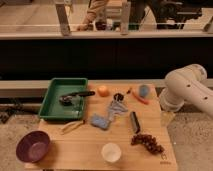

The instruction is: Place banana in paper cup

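Observation:
The banana (72,126) is slim and pale yellow. It lies flat on the wooden table (80,155), just in front of the green tray's near right corner. The paper cup (111,152) is small and white. It stands upright near the table's front edge, to the right of the banana and well apart from it. Of the robot a thick white arm shows down to its wrist end, past the table's right edge. The gripper is in view, open.
A green tray (50,102) at the back left holds a dark utensil (75,96). An orange (103,90), a carrot (141,98), a blue-grey cloth (104,120), a dark bar (134,121) and grapes (147,142) lie mid-table and right. A purple bowl (33,146) sits front left.

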